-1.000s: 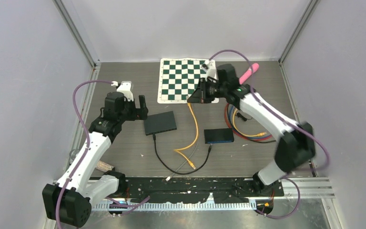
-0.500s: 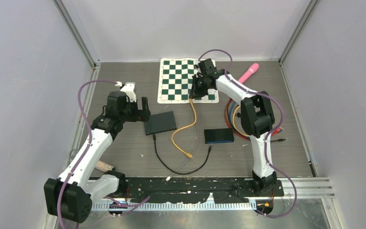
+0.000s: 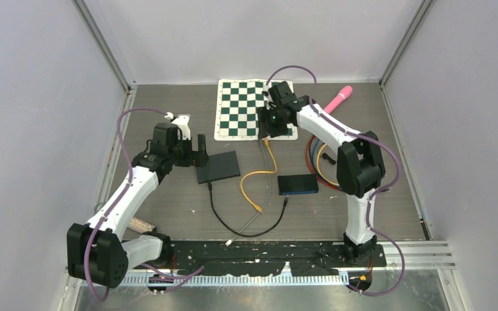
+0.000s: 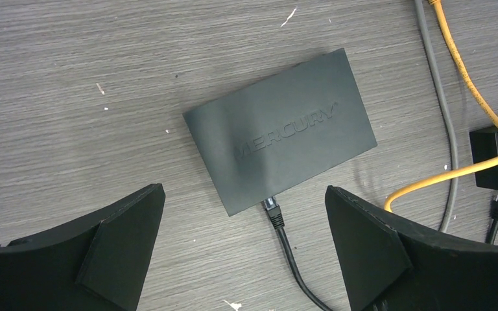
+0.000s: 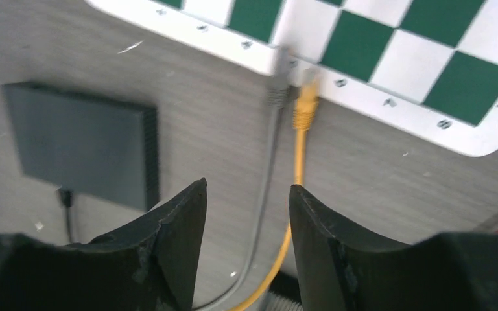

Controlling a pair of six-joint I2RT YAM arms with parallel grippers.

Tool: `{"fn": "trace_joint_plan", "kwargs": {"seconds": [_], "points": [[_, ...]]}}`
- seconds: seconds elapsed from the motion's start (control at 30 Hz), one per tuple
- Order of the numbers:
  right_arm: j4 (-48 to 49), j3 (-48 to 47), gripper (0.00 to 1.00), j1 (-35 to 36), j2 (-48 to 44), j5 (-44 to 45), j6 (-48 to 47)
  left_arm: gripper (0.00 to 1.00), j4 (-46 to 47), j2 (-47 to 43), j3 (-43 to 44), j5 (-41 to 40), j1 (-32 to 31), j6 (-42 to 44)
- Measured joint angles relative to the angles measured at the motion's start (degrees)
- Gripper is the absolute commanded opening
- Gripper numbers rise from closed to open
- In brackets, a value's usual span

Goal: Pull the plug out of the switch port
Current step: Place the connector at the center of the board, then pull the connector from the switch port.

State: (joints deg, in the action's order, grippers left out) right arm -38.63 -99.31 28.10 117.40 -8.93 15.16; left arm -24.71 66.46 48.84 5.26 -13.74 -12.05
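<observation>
— While the left gripper [image 4: 244, 189] hangs above the black switch [image 4: 279, 133], where does the plug [image 4: 271, 208] sit?

— In the switch's near edge, at six o'clock on the box in the left wrist view; it lies between the two fingers [image 4: 104, 259], just toward four o'clock from their midpoint; its black cable [image 4: 295, 265] trails off toward five o'clock.

— And its long axis?

— Roughly eleven to five, square to that edge; the fingers stand at nine and three, so they straddle it across its width; a pull, I judge, has to go toward five o'clock, along the cable.

— What are the jaws doing?

— Spread wide, holding nothing, touching neither switch nor plug; how high above the table [image 4: 71, 65] they are I cannot tell.

— The right gripper [image 5: 248, 188]?

— About half open and empty; it is at the near rim of the chessboard mat [image 5: 363, 39]; a yellow cable end [image 5: 306, 103] and a grey cable end [image 5: 277, 97] lie at twelve o'clock from its fingers, both free of its grip.

— Which arm is nearer?

— The left, plainly; from above, the plug is at six o'clock, just beside that gripper; from the right gripper it lies well apart, toward seven or eight o'clock; I take the left for the pull.
</observation>
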Motion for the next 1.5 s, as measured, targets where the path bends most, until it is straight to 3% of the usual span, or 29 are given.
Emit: {"fn": "trace_joint_plan", "kwargs": {"seconds": [0.27,0.47,0.63,1.13,1.5], "points": [[7.2,10.2,0.5,9.4,-13.2,-4.1,2.7,1.0,0.0,0.7,0.1,-0.8,0.0,0.0],[19.3,20.1,0.44,17.6,-13.7,-9.5,12.0,0.99,-1.7,4.7,2.4,-4.7,0.1,-1.0],[30.8,30.5,0.43,18.4,-10.4,-13.5,24.7,0.99,-3.3,8.3,2.8,-6.2,1.4,-2.1],[38.5,25.6,0.46,25.4,-4.3,-4.9,36.2,0.99,-7.4,13.6,9.4,-10.8,3.4,-3.0],[40.5,25.1,0.46,26.5,1.6,-0.7,42.1,1.0,-7.5,7.0,5.5,-12.3,4.9,-3.7]]}}
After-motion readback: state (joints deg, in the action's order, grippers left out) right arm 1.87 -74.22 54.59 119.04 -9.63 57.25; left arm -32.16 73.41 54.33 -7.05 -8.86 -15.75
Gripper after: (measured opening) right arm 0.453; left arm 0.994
